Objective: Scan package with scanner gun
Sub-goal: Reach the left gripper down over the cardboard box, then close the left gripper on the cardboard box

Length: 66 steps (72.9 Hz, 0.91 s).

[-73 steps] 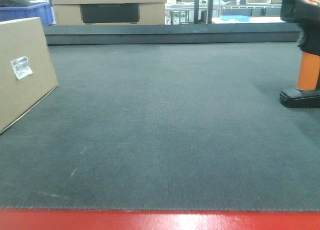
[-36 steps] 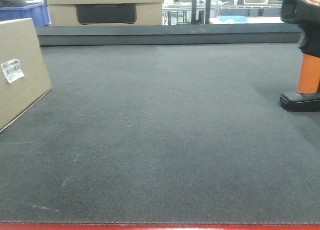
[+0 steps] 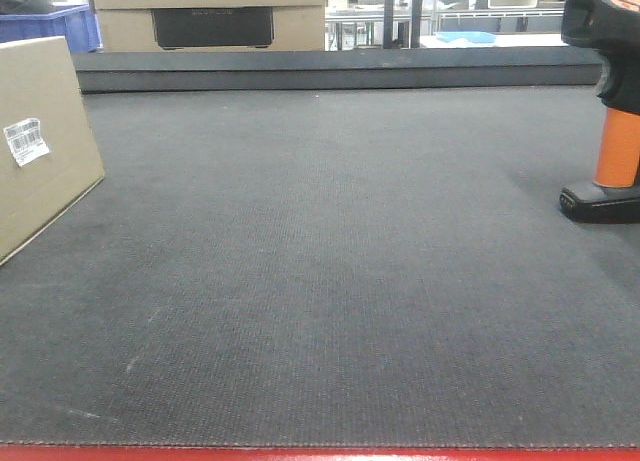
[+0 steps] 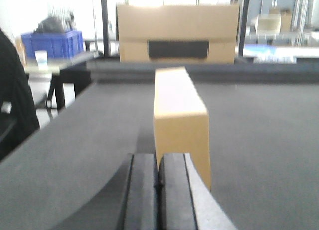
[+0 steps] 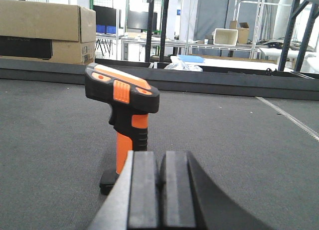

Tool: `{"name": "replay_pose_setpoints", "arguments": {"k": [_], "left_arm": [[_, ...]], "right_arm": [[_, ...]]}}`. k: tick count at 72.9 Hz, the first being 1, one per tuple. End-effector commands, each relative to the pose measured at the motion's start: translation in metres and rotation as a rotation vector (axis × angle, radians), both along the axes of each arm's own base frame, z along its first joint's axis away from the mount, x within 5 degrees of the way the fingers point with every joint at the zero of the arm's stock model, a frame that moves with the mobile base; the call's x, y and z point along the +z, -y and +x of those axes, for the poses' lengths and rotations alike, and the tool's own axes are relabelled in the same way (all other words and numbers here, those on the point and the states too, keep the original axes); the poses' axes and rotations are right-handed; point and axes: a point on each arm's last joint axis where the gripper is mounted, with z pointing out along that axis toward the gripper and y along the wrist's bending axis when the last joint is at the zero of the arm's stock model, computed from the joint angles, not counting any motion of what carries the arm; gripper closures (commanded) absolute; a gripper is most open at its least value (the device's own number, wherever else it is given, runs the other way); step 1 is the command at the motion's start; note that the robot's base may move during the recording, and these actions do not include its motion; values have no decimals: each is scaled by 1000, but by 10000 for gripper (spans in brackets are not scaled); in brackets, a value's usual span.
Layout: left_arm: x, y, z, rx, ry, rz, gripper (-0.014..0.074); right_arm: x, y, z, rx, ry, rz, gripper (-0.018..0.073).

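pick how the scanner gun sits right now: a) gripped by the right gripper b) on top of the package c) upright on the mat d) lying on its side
C: the scanner gun stands on its base on the mat, with the right gripper shut and empty in front of it.

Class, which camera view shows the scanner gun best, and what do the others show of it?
The right wrist view: the scanner gun stands upright, head and orange handle clearly visible. The front view cuts it off at the right edge; the left wrist view lacks it.
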Motion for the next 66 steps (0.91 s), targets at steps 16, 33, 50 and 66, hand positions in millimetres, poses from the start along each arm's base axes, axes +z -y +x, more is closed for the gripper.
{"name": "replay_pose_setpoints", "arguments": {"k": [16, 33, 50, 66], "left_arm": [[21, 1, -3, -18, -25, -106, 697], [75, 1, 8, -13, -253, -66, 697], [112, 0, 69, -7, -616, -67, 697], [134, -1, 148, -6, -806, -75, 697]], "right_arm": [[2, 0, 0, -2, 24, -7, 728], [2, 0, 0, -2, 24, -7, 728], [2, 0, 0, -2, 24, -7, 728], [2, 0, 0, -2, 24, -7, 728]]}}
